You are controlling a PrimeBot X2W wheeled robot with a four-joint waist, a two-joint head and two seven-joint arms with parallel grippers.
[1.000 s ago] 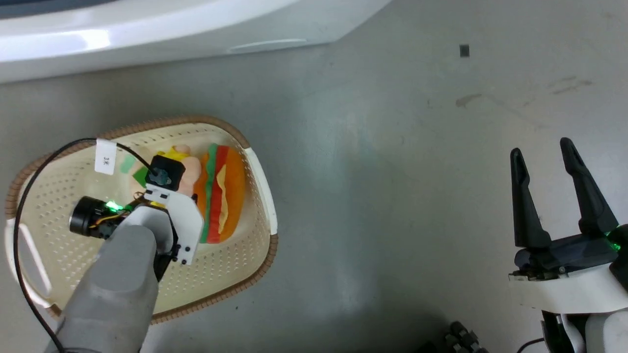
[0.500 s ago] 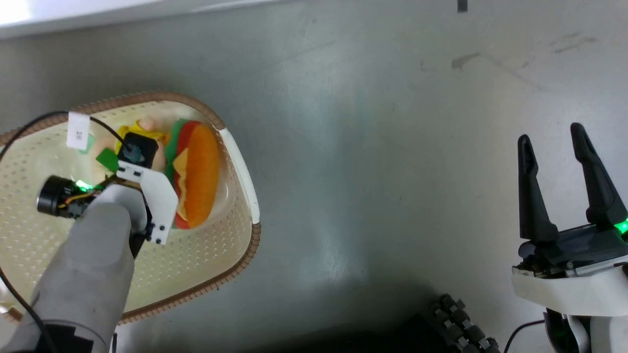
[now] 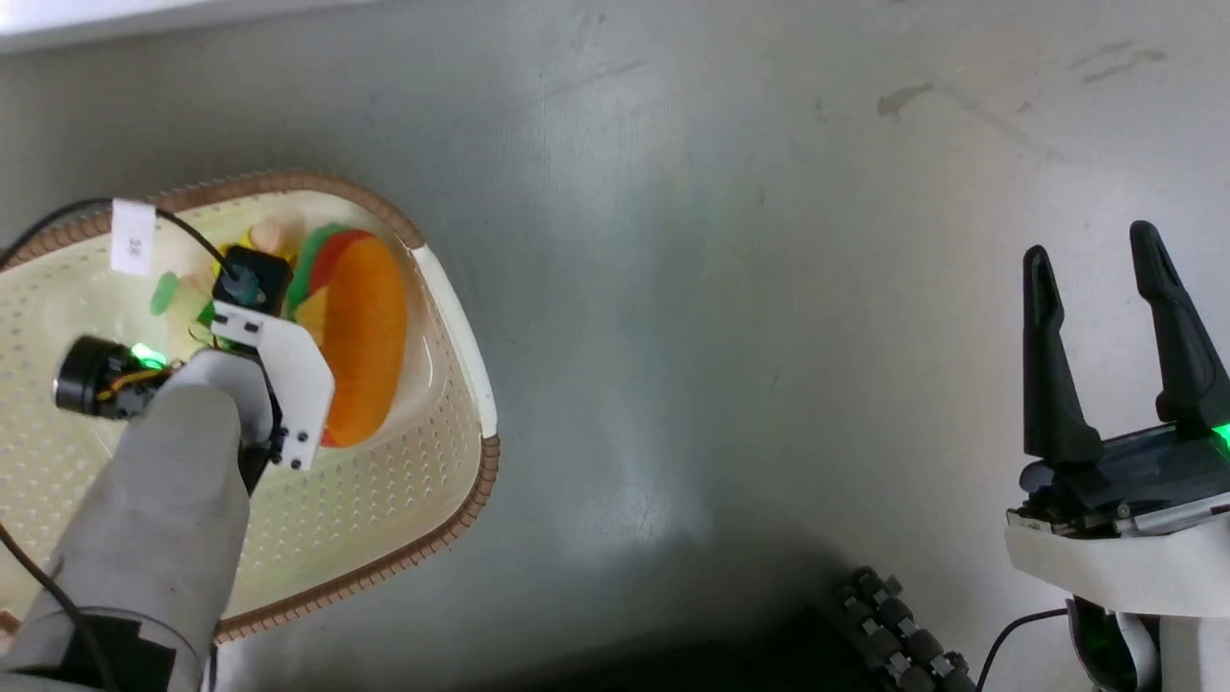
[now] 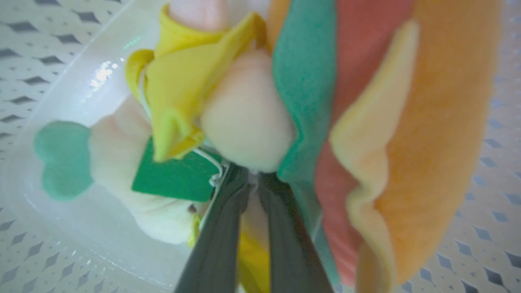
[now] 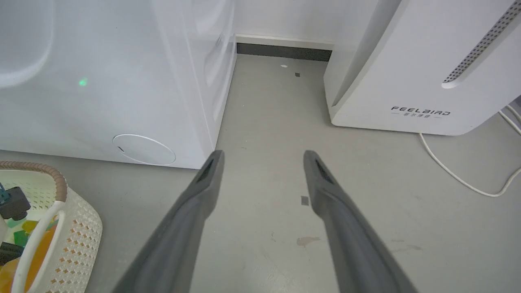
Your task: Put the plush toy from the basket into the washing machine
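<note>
Plush toy (image 3: pixel 360 327) lying in basket (image 3: pixel 452 288) | my left end effector (image 4: pixel 252 179) is pinching its pink middle | I'm judging it soft, light, saggy, so gripping deep | right end effector (image 3: pixel 1095 279) idling, spread.

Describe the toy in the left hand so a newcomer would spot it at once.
On the grey floor, at the head view's left, stands a cream-white oval perforated plastic basket with a brown rim. Inside is the plush toy, a soft pink doll joined to an orange hot dog, pinched by the left hand. Nothing else there is soft or brightly coloured.
</note>
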